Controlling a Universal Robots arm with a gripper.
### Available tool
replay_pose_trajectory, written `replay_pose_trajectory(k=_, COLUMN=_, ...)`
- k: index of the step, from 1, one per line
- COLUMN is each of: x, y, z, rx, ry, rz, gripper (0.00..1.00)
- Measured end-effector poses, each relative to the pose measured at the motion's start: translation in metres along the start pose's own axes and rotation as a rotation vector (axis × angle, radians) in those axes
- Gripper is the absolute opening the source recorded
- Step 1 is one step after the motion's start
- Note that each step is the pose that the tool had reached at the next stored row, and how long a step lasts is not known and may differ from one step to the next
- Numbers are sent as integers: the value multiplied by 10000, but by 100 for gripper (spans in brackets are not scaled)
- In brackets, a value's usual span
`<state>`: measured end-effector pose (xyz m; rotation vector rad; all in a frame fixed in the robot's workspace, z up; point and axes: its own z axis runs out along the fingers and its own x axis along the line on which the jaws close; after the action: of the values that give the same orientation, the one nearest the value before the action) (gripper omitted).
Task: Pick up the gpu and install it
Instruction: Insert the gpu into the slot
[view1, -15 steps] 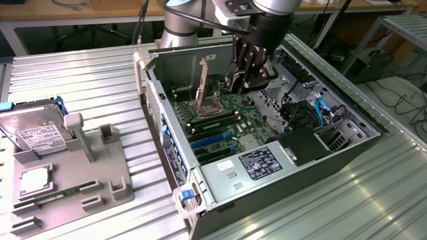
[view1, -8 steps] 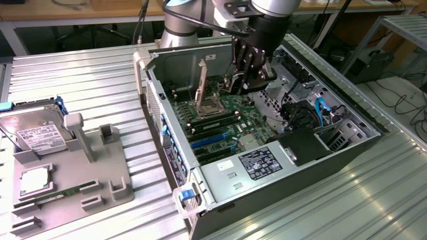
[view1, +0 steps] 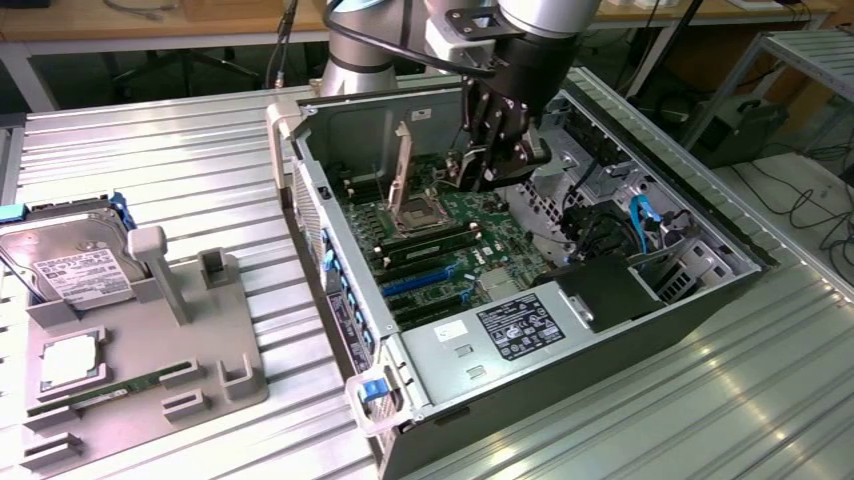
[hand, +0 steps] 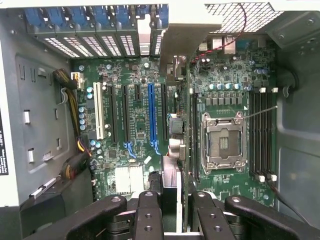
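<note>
Holding the gpu (hand: 175, 125) edge-on, pale metal end bracket away from the fingers, dark card body running back down between them. Seen in the exterior view reaching out to the exterior view's left of the gripper (view1: 497, 160), up off the board, its pale bracket upright above the CPU socket's left side. Clamped on the card from both sides: black fingers (hand: 148, 205) of the gripper (hand: 175, 200) pressed against its two faces, not spread free.

From the wrist, lined up just beside the CPU socket (hand: 222, 140), between that socket and the long blue slot (hand: 151, 112). Farther from the socket on that same side, a white slot (hand: 98, 112). Flanking the socket, rows of black memory slots (hand: 262, 135). Socket lever (view1: 402, 165) standing upright at the socket's edge.

Around the socket, the green motherboard (view1: 467, 240), lying inside the open computer case (view1: 587, 370). Nearer the camera than the socket, a grey power supply (view1: 521, 330) with a black label.

Well apart from the socket, outside the case toward the exterior view's left, a grey holder tray (view1: 220, 345) on the ribbed metal table (view1: 694, 400). On that tray, a silver hard drive (view1: 74, 265) with a white label and a slim green memory stick (view1: 100, 395).
</note>
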<state>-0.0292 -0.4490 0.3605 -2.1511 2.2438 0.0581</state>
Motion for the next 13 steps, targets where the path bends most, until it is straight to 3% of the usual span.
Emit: replay_pose_trajectory(k=13, x=6, y=22, z=50, rx=2, ry=0, rz=-27, gripper=28)
